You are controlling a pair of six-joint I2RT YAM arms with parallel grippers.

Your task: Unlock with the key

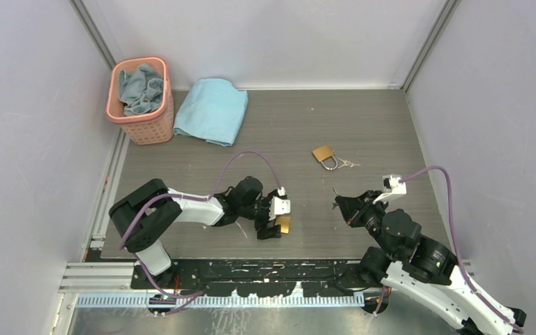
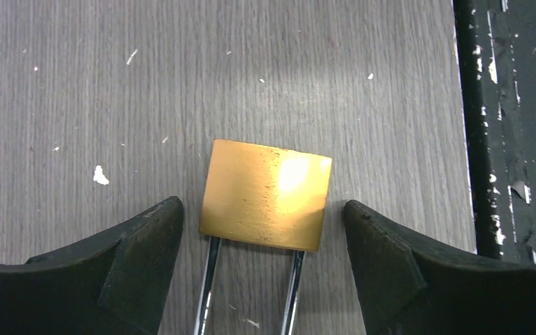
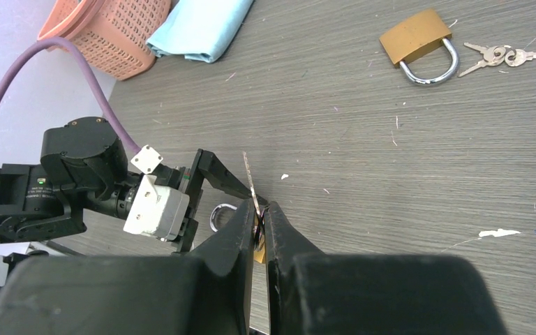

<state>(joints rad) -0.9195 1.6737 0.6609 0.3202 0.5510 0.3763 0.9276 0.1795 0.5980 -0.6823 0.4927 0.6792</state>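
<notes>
A brass padlock (image 2: pixel 265 194) lies flat on the grey table near the front edge, its steel shackle pointing back toward my left wrist. My left gripper (image 2: pixel 262 234) is open, one black finger on each side of the lock's body with a small gap on both sides. From above, the padlock (image 1: pixel 283 224) shows just right of that gripper (image 1: pixel 273 226). My right gripper (image 3: pixel 259 216) is shut on a small silver key (image 3: pixel 249 174), whose blade sticks up past the fingertips. It hovers to the right of the lock (image 1: pixel 338 204), apart from it.
A second brass padlock (image 1: pixel 324 155) with a bunch of keys (image 1: pixel 349 164) lies further back on the table. A pink basket (image 1: pixel 139 105) holding cloth and a folded blue towel (image 1: pixel 211 110) sit at the back left. A black rail (image 2: pixel 516 139) runs along the table's near edge.
</notes>
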